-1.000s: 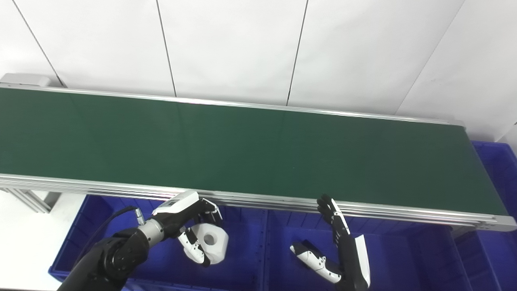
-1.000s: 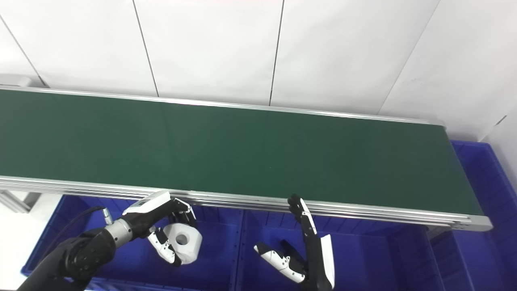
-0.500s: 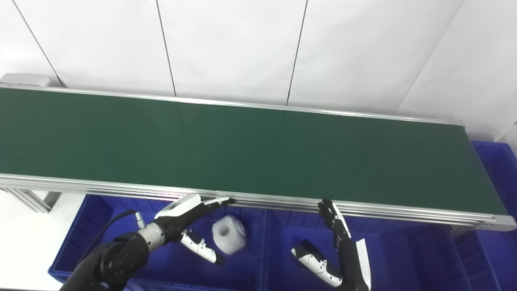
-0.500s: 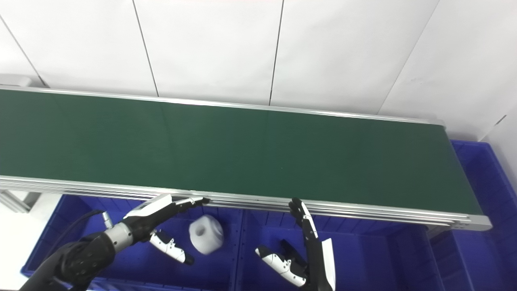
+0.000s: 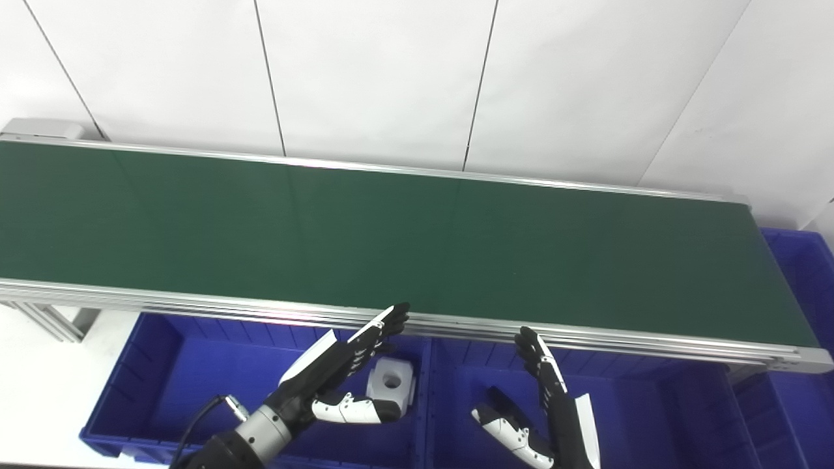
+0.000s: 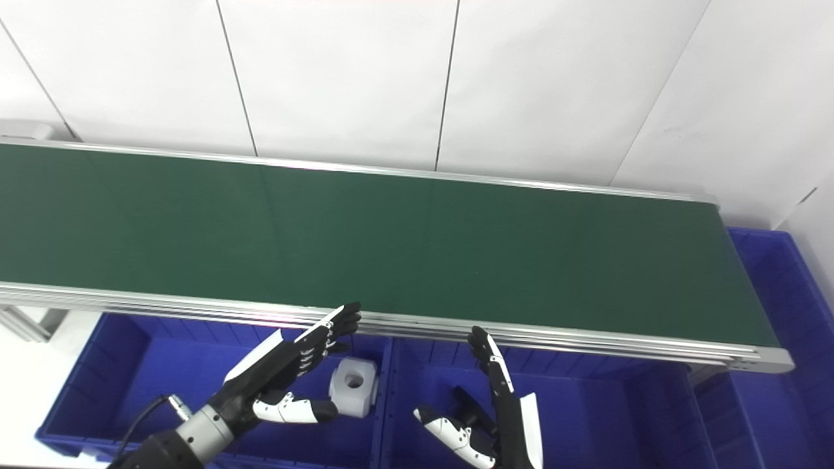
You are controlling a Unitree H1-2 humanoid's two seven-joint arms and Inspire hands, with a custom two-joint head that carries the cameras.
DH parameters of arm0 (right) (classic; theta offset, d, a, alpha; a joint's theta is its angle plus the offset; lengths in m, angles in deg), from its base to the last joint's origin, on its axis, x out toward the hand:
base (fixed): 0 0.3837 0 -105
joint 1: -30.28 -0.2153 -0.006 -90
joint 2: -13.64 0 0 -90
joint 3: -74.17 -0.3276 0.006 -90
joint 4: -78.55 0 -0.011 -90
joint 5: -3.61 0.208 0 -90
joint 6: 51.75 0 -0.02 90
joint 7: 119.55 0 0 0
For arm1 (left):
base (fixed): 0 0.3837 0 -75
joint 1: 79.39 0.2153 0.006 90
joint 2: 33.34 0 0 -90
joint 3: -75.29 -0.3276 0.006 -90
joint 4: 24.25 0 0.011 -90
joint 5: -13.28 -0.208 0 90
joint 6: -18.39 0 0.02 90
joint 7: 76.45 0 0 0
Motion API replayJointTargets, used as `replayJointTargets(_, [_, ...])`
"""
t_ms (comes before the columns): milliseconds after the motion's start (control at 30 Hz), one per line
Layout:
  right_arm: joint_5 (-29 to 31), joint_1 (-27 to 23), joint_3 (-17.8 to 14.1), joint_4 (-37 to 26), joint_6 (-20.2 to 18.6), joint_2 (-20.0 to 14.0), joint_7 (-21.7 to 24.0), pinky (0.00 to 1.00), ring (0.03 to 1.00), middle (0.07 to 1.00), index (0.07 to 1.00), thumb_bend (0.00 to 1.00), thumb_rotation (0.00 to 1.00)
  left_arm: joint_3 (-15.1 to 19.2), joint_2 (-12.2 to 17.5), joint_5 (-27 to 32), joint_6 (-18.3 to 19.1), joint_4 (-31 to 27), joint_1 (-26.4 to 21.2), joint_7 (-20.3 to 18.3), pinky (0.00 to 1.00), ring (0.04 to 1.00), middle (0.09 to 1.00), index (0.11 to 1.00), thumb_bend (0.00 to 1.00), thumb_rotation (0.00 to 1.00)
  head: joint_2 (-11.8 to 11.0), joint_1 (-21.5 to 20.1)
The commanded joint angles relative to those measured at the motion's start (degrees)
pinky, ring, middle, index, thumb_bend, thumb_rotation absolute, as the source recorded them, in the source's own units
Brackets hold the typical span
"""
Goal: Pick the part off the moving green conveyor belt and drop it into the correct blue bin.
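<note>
The white blocky plastic part w/ a round hole [image 5: 391,384] is seen lying in the left blue plastic bin [image 5: 163,365], so the drop looks done. Left hand [image 5: 339,374] and right hand [image 5: 544,404] are spread, empty. Nothing is seen on the green conveyor belt [image 5: 391,241].

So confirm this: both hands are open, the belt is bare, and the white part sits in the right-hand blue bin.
Not quite. The white part sits in the left-hand blue bin, beside the open left hand, as the left eye view shows. The right hand is open and the belt bare, as stated.
</note>
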Motion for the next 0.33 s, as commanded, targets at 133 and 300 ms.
replayJointTargets(133, [-0.3,0.2,0.3,-1.2,2.7,-0.2,0.3,0.91,0.907,0.907,0.933,0.86,0.52,2.8,-0.8,0.3,-0.5,-0.5,1.5,3.7,0.99,1.0,1.0,1.0,0.82,0.62,-0.4,-0.5])
replayJointTargets(300, [-0.4,0.3,0.3,-0.8,2.9,-0.4,0.2,0.9,0.908,0.912,0.94,0.86,0.51,2.6,-0.9,-2.4,0.1,-0.6,2.6,5.4,1.0,1.0,1.0,1.0,0.82,0.61,-1.1,-0.3])
